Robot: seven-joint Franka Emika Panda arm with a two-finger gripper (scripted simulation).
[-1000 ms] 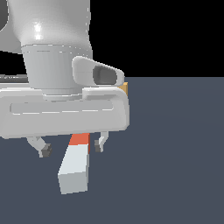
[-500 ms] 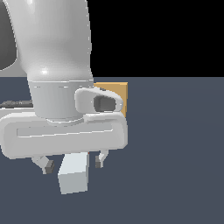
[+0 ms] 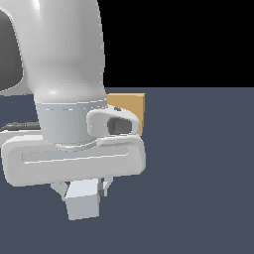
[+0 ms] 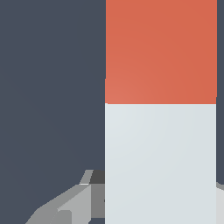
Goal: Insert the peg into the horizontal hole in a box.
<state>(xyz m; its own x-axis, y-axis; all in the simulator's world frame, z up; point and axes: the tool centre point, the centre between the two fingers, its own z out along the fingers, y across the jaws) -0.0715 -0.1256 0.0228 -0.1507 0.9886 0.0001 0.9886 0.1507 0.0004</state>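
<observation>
The peg (image 3: 82, 203) lies on the dark floor; only its pale grey-white near end shows below the gripper body in the exterior view. In the wrist view the peg (image 4: 161, 153) fills the right half of the picture, pale near the fingers with its orange-red end (image 4: 161, 52) farther off. My gripper (image 3: 82, 191) is low over the peg, with a finger pressed against each side of its pale part, also seen in the wrist view (image 4: 161, 197). The tan box (image 3: 133, 111) stands behind the arm, mostly hidden. Its hole is hidden.
The arm's large white body (image 3: 69, 99) blocks much of the exterior view. Dark grey floor (image 3: 198, 188) stretches to the exterior view's right.
The gripper has come down over the peg, hiding its orange-red end in the exterior view. The fingers have drawn in from a wide spread to the peg's sides.
</observation>
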